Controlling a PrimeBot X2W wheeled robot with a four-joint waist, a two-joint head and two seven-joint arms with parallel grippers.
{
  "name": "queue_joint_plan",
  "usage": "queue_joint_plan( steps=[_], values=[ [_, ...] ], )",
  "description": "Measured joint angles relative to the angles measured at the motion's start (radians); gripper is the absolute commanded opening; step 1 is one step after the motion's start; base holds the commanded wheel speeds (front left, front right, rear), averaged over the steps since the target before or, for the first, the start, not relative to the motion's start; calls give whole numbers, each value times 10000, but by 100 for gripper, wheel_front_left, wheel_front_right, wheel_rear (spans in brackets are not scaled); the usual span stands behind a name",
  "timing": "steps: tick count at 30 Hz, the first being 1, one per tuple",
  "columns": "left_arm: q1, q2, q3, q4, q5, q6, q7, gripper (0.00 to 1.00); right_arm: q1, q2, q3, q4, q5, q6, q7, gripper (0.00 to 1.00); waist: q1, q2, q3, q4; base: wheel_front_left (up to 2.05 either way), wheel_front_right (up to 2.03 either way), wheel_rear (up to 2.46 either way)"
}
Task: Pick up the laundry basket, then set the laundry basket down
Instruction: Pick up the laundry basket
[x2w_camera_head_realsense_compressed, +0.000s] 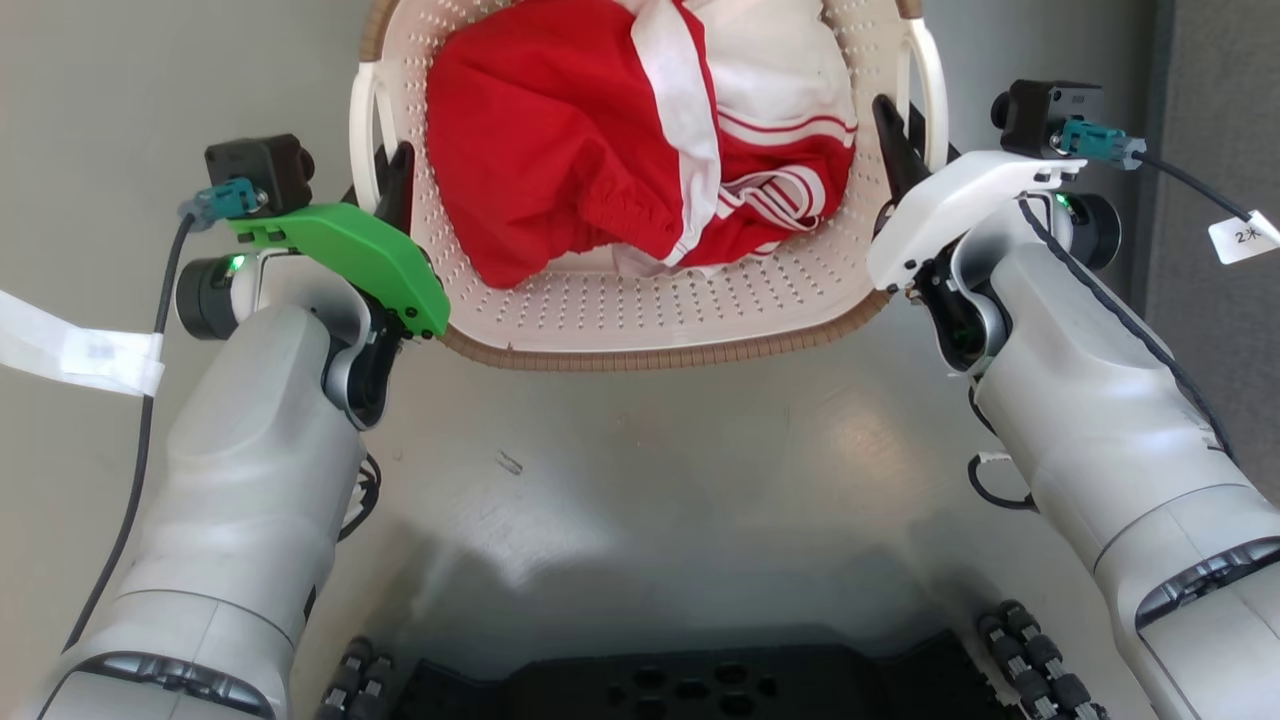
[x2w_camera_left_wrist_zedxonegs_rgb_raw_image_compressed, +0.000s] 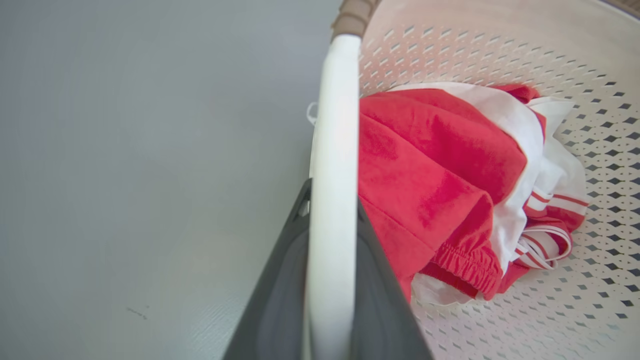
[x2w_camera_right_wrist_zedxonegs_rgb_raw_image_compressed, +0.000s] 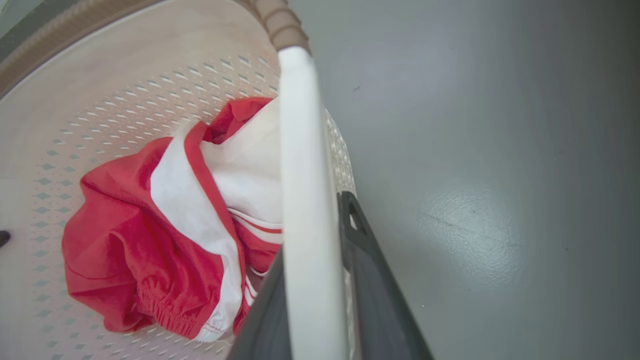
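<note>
Laundry basket (x2w_camera_head_realsense_compressed: 620, 305), holding red-and-white clothing (x2w_camera_head_realsense_compressed: 560, 150), is seen between both arms over grey floor (x2w_camera_head_realsense_compressed: 650, 480). Left gripper (x2w_camera_head_realsense_compressed: 392, 168) is clamped on left handle (x2w_camera_head_realsense_compressed: 362, 130). Right gripper (x2w_camera_head_realsense_compressed: 893, 125) is clamped on right handle (x2w_camera_head_realsense_compressed: 936, 95).
</note>
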Motion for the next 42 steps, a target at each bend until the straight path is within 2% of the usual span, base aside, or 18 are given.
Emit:
queue_joint_plan(
  steps=[11,26,42],
  values=[
    [121,-31,-349,474,-443,-2,59,0,174,31,403,435,546,119,21,0,0,0,-1028,-87,0,0,0],
    [712,-84,-667,1149,-941,-44,665,0,679,98,1039,809,1290,259,882,0,0,0,-2731,-266,0,0,0],
    [1880,-167,-1057,1793,-1262,-48,1290,0,1943,161,1762,913,2290,349,1941,0,-1,0,-4821,-524,0,0,0]
  ],
)
